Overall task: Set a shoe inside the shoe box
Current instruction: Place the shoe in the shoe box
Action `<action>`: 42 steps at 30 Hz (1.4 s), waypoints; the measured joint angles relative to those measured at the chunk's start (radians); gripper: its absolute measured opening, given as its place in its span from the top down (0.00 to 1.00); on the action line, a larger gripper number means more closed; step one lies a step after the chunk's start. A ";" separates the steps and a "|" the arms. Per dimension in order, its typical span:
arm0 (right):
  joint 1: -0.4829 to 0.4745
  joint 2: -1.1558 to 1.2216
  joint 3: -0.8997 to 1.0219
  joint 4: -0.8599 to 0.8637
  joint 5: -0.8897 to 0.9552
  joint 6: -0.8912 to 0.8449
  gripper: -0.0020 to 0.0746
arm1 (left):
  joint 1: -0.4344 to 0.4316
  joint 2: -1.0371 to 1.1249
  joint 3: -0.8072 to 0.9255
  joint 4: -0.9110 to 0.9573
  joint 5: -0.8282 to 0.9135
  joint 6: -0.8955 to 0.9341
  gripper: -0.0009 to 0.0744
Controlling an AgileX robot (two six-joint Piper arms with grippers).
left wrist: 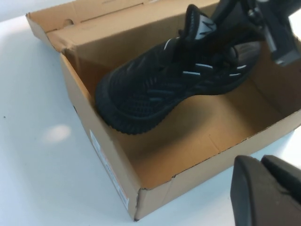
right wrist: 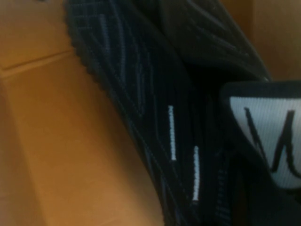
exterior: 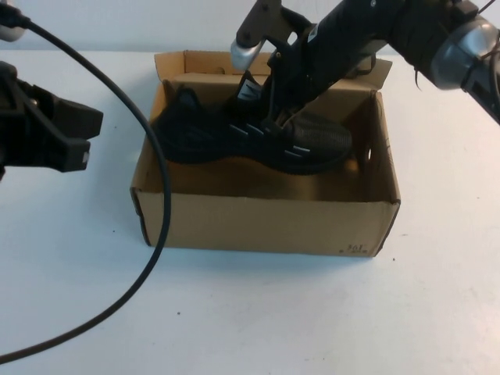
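Observation:
The all-black shoe (exterior: pixel 195 133) is inside the open brown shoe box (exterior: pixel 266 223), toe toward the right, and seems tilted. My right gripper (exterior: pixel 269 117) reaches down into the box and is shut on the shoe at its collar, beside the white tongue tag (exterior: pixel 248 90). The left wrist view shows the shoe (left wrist: pixel 150 89) in the box (left wrist: pixel 108 160) with its toe low and its heel raised. The right wrist view shows the shoe's side (right wrist: pixel 141 94) and tag (right wrist: pixel 273 136) very close; its fingers are hidden. My left gripper (exterior: pixel 78 141) is shut and empty, left of the box.
The box lid flap (exterior: pixel 195 62) stands open at the back. A black cable (exterior: pixel 160 195) hangs across the box's left front corner. White table (exterior: pixel 250 312) surrounds the box.

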 joint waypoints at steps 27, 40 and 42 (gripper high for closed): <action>-0.041 0.068 -0.001 0.000 -0.094 -0.019 0.95 | 0.000 0.035 0.000 0.002 0.012 -0.027 0.99; -0.041 0.111 -0.002 0.000 -0.109 -0.019 0.95 | 0.000 0.035 0.000 0.002 0.020 -0.028 0.99; -0.041 0.123 -0.002 0.000 -0.112 -0.019 0.95 | 0.000 0.035 0.000 0.002 0.022 -0.028 0.99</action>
